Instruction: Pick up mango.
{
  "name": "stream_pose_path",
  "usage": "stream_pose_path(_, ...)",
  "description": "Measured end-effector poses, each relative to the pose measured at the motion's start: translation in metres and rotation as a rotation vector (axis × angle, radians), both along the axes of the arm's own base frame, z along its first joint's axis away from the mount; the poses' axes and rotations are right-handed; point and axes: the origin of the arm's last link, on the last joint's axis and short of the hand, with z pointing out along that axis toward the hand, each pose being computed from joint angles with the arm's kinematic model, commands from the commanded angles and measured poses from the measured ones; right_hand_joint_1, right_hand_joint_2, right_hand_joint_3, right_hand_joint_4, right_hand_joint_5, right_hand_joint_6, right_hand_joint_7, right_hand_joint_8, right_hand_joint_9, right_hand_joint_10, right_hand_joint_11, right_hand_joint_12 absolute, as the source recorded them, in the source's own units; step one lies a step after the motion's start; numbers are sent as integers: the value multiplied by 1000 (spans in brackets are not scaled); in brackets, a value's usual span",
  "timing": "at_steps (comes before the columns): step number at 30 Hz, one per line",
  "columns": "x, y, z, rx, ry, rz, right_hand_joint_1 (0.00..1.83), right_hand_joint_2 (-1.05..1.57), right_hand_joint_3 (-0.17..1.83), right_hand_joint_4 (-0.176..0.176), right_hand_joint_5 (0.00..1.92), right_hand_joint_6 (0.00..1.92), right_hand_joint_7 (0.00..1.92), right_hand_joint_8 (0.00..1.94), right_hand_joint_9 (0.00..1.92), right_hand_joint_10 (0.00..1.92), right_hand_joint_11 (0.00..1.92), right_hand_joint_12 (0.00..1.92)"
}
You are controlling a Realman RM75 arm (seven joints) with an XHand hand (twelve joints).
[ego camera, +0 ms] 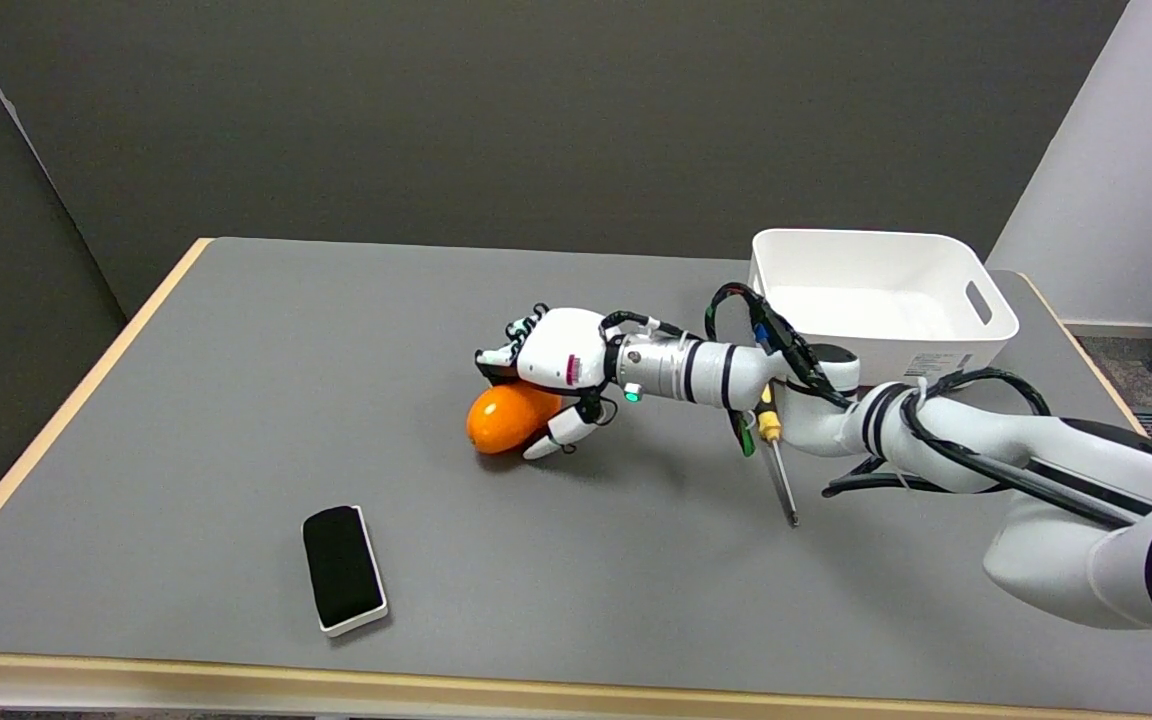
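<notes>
With the right hand point(548, 372) draped over the mango point(503, 417) at mid-table point(236, 400), this looks like the grasp step: fingers point(558, 436) curl around it, contact seemingly made. Next probably needs firmer closure, then straight lift.

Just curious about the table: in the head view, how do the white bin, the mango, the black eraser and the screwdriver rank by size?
Largest to smallest, as they look:
1. white bin
2. black eraser
3. mango, partly covered by the right hand
Screwdriver: long but thin, partly hidden by the arm, so unranked.
</notes>
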Motion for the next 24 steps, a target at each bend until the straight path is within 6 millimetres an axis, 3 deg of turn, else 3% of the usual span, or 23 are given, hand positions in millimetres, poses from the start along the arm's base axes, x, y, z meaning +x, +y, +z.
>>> stream_pose_path(8, 7, -2, 3, -12, -7, 20, 1193, 1194, 167, -176, 534, 1504, 857, 1414, 789, 1232, 606, 1626)
stream_pose_path(16, 51, -10, 17, -69, -66, 144, 1197, 1177, 190, -176, 545, 1498, 866, 1401, 787, 1242, 605, 1648)
stream_pose_path(21, 87, -12, 45, -178, -124, 256, 1204, 1151, 222, -174, 561, 1480, 879, 1379, 784, 1258, 583, 1701)
stream_pose_path(24, 108, -9, 73, -277, -185, 315, 1202, 1173, 184, -174, 556, 1481, 873, 1389, 789, 1253, 568, 1732)
